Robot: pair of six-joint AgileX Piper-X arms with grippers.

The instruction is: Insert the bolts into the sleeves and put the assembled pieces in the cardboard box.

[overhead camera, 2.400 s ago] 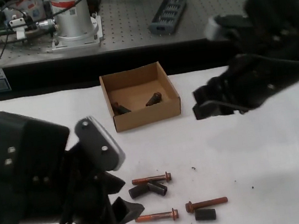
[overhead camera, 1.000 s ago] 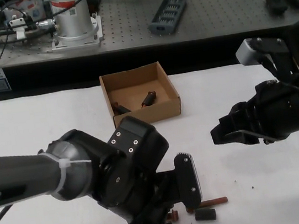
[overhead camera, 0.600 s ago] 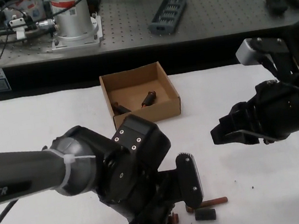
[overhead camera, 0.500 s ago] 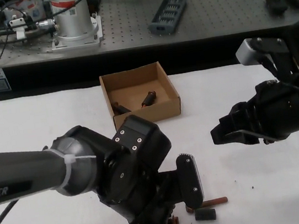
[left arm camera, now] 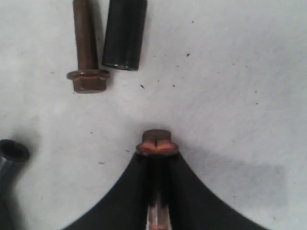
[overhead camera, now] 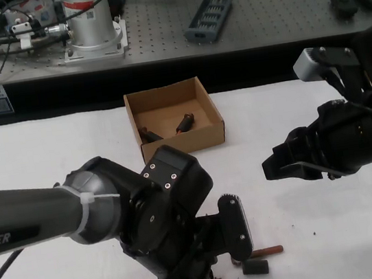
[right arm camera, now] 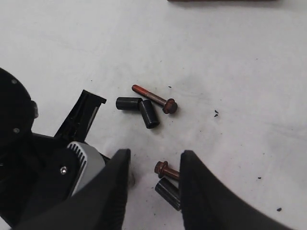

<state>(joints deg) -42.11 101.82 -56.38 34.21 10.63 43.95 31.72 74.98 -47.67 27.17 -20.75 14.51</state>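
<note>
I'm pinching a bolt (left arm camera: 157, 143) in my left claw (left arm camera: 157, 165), a sleeve (left arm camera: 123, 33) lying just beyond it. My right claw (right arm camera: 154, 155) is hanging spread.

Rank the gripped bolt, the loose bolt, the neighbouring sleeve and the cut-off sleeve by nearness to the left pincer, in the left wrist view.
1. The gripped bolt, clamped in the left pincer, head poking out.
2. The loose bolt and the neighbouring sleeve, side by side ahead of the tips: too close to call.
3. The cut-off sleeve, off to one side, farthest.
</note>
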